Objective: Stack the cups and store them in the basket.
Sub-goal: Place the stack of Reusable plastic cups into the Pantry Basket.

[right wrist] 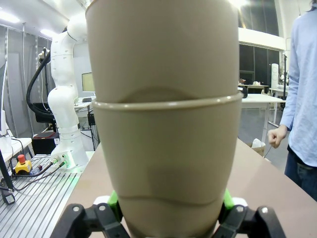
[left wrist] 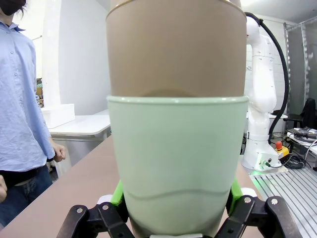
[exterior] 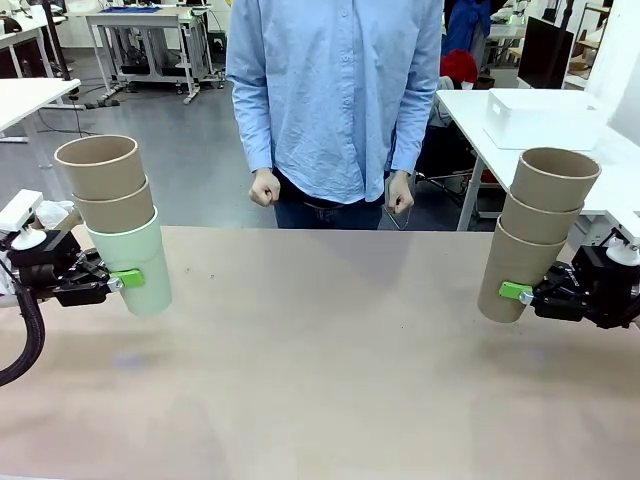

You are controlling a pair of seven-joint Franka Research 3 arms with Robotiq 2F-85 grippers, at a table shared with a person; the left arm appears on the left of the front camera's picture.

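- Tan-brown table (exterior: 320, 380), bare in the middle; one stack of cups at each side.
- Person (exterior: 335, 90) in a light blue shirt stands at the far edge. Both hands (exterior: 265, 187) are loosely fisted at waist height and touch nothing.
- White rectangular bin (exterior: 545, 118) sits on a white side table behind, to the right of the person and well apart from both stacks. No cup shows above its rim.
- Left stack (exterior: 115, 215): mint cup (exterior: 138, 262) at the bottom, two tan cups (exterior: 100, 165) nested in it, mouths up. The stack tilts, top leaning toward the picture's left. Its base looks clear of the table.
- Right stack (exterior: 535, 230): three tan cups nested, mouths up, top leaning toward the picture's right. The base also looks lifted.
- Left gripper (exterior: 125, 279), reaching in from the side: jaws closed on the lower wall of the mint cup. In the left wrist view a green pad (left wrist: 117, 193) presses each side of the cup.
- Right gripper (exterior: 517, 292), reaching in from the side: jaws clamped on the bottom tan cup (right wrist: 166, 163) of its stack, low on the wall, pads against both sides.
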